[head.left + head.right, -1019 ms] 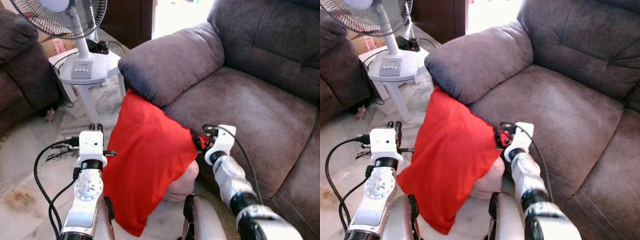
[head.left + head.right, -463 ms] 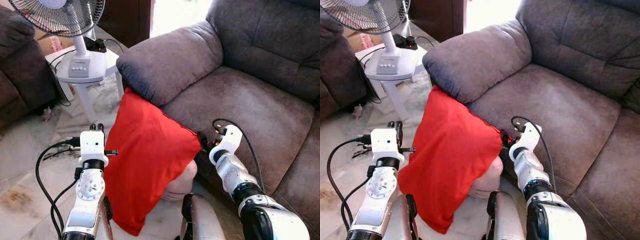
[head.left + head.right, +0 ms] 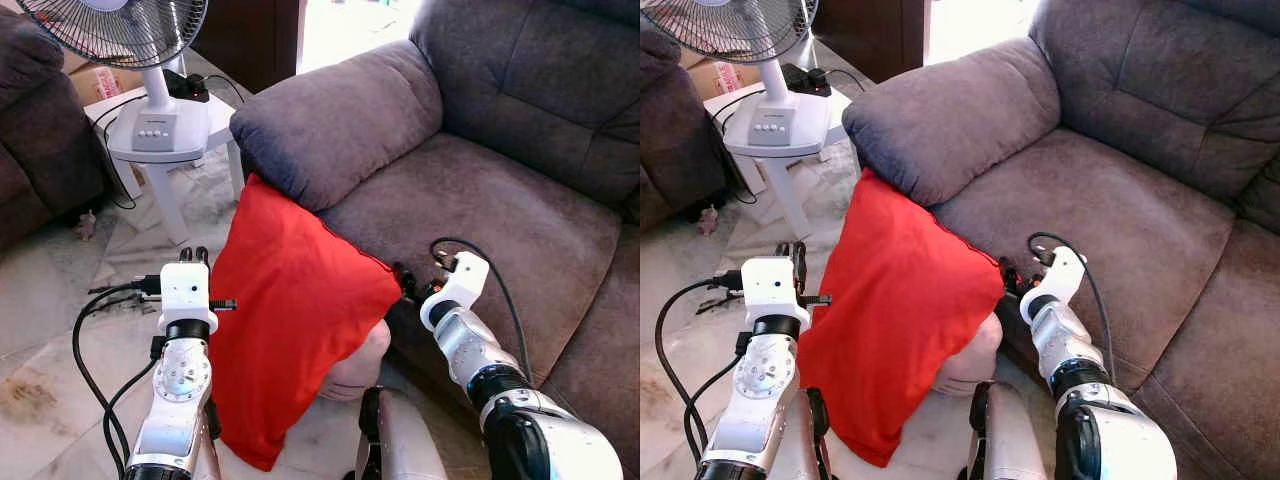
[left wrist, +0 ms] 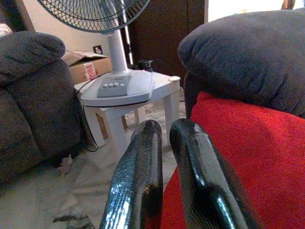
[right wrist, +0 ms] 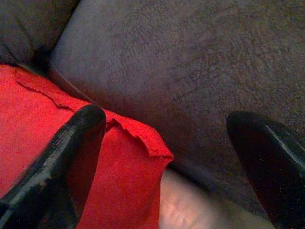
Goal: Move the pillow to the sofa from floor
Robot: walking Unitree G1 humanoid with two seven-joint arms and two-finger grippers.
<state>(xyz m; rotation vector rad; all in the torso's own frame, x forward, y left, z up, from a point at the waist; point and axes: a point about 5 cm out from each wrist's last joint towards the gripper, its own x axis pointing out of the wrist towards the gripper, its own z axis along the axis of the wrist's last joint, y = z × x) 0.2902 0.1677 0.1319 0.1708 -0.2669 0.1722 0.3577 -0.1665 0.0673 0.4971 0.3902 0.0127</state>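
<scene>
- Left gripper [image 3: 193, 256]: raised just beside the left edge of the red pillow [image 3: 290, 310]. In the left wrist view its two fingers [image 4: 143, 176] lie nearly together with nothing between them. It is in much the same place as one second ago.
- Right gripper [image 5: 167, 143]: at the front edge of the sofa seat [image 3: 500, 220], by the pillow's right corner. In the right wrist view the jaws are spread wide; one finger [image 5: 71, 143] touches the red cloth, the other is well apart over the grey seat. One second ago red cloth bunched at this gripper's tip; now the corner lies free, so the grasp is released.
- Red pillow: stands tilted on the floor [image 3: 60, 330], its top corner tucked under the sofa armrest [image 3: 340, 120], its right corner against the seat front. A pale rounded object [image 3: 358, 365] shows beneath its right edge. The pillow's pose is little changed from before.
- Sofa: grey-brown, seat and backrest stretching to the right.
- Far: a white stool [image 3: 170, 150] carrying a white fan [image 3: 140, 40], cables beside it, and a dark armchair [image 3: 40, 130] at the left.
</scene>
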